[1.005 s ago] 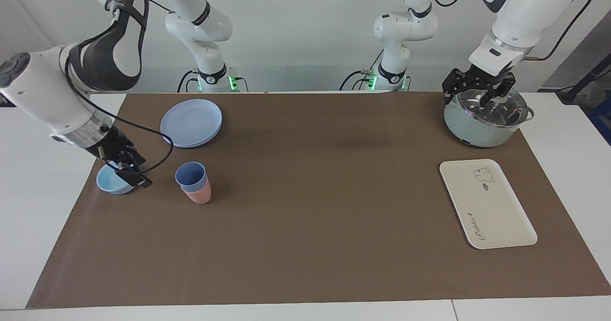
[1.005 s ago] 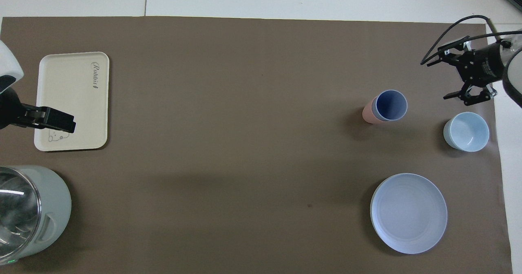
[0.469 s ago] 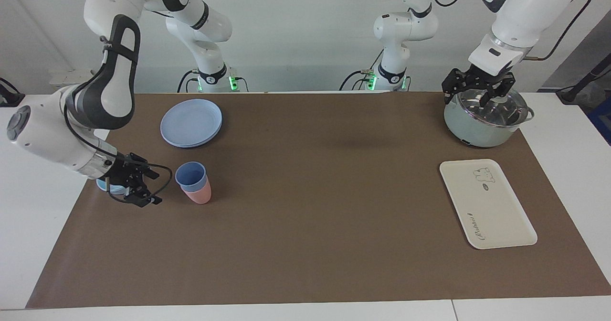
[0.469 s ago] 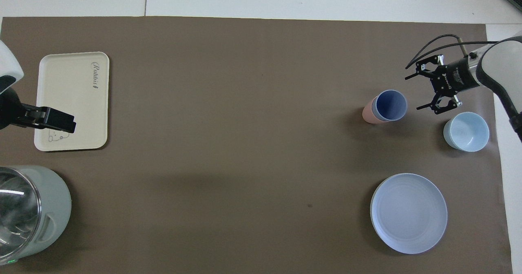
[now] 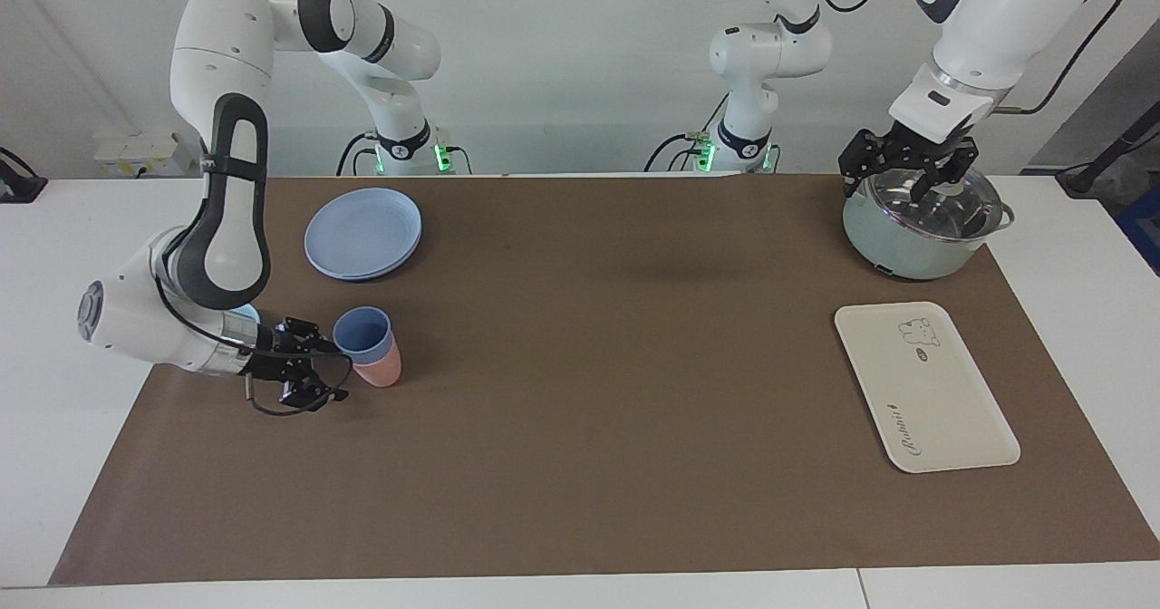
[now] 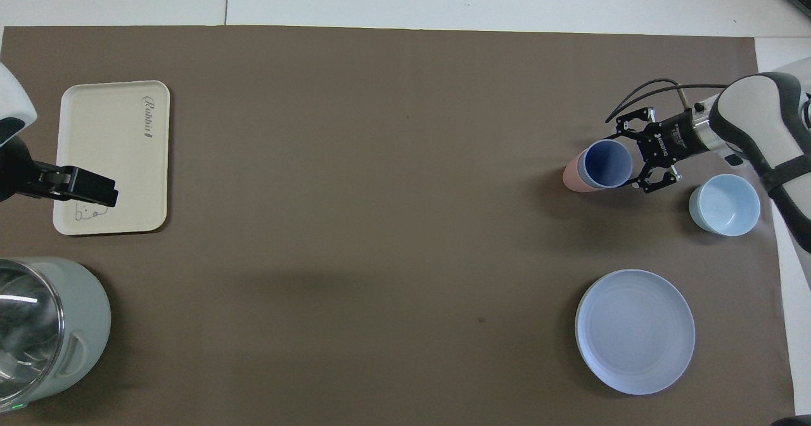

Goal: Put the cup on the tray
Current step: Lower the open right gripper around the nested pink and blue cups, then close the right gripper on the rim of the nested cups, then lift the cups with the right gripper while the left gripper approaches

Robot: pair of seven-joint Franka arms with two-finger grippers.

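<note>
Overhead view first: we note the brown mat (image 6: 380,223), then the pot (image 5: 920,228) at the left arm's end, with the left gripper (image 5: 909,174) high over the table, jaws spread. We record the cream tray (image 5: 924,387) lying farther from the robots than the pot. At the right arm's end we find the blue plate (image 5: 363,232), the light-blue bowl (image 6: 724,204), and the cup (image 5: 363,333) nested upright in the pink tumbler (image 5: 379,372), well apart from the tray. We see the right gripper (image 5: 328,372) low beside the cup, jaws released on either side of its wall, contact not discernible
</note>
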